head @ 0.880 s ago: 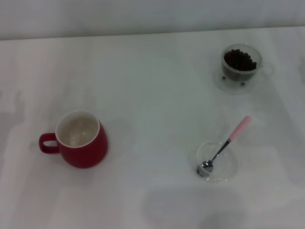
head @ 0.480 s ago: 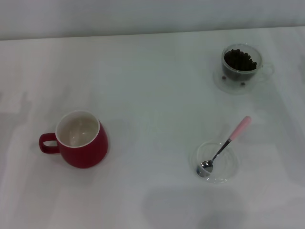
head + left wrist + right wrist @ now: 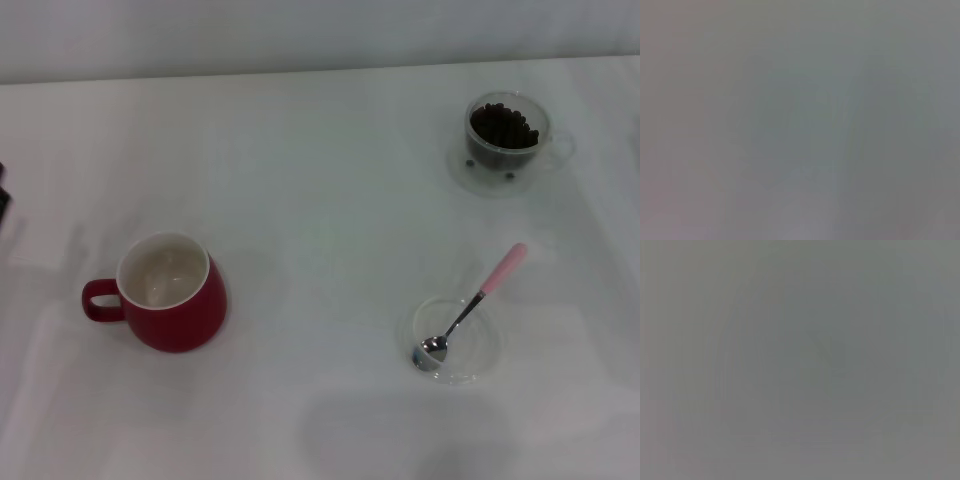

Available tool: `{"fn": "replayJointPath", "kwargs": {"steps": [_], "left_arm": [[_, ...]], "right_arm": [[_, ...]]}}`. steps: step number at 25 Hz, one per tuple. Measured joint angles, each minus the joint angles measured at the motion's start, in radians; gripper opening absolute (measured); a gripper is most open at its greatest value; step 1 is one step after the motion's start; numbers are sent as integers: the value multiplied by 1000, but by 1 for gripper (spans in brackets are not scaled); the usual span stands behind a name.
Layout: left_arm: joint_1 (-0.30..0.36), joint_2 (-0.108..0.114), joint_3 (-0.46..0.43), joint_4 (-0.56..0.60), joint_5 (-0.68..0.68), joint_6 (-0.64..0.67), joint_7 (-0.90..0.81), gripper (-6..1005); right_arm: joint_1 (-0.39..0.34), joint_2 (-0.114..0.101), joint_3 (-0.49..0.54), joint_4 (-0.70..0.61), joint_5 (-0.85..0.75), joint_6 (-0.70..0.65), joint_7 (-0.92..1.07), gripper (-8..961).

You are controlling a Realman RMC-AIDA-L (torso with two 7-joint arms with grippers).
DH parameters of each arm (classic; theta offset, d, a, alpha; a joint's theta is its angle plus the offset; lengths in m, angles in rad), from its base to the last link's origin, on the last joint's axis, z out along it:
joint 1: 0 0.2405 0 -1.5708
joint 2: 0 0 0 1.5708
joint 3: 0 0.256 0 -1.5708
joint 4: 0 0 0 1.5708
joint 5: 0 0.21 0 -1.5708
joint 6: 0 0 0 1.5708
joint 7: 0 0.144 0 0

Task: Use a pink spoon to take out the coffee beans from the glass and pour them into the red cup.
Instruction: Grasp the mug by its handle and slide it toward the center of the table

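The red cup (image 3: pixel 172 305) stands upright at the near left of the white table, its handle to the left and its cream inside empty. The glass (image 3: pixel 541 140) on its clear saucer stands at the far right, filled with coffee beans (image 3: pixel 502 125). The pink spoon (image 3: pixel 472 306) lies at the near right, its metal bowl in a shallow clear dish (image 3: pixel 484 357) and its pink handle pointing to the far right. A dark tip of my left arm (image 3: pixel 2 196) shows at the left edge, well left of the red cup. My right gripper is out of view. Both wrist views show only plain grey.
The white table (image 3: pixel 320 180) spans the whole head view, with a pale wall behind its far edge. Two stray beans (image 3: pixel 508 176) lie on the glass's saucer.
A dark tip of my left arm has come into the head view at the left edge. The cup, the glass and the spoon have not moved.
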Motion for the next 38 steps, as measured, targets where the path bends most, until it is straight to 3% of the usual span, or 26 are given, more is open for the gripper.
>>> {"fn": "replayJointPath", "kwargs": {"steps": [6, 17, 28, 38], "left_arm": [[63, -3, 20, -6, 102, 14, 1, 713], [176, -5, 47, -40, 163, 21, 1, 710], [181, -4, 81, -80, 174, 122, 1, 705], [137, -1, 85, -95, 175, 220, 1, 703]], "right_arm": [[-7, -1, 2, -2, 1, -18, -4, 665], [1, -1, 2, -25, 0, -22, -2, 665], [10, -1, 2, -26, 0, -13, -2, 664], [1, 1, 2, -26, 0, -9, -2, 664]]}}
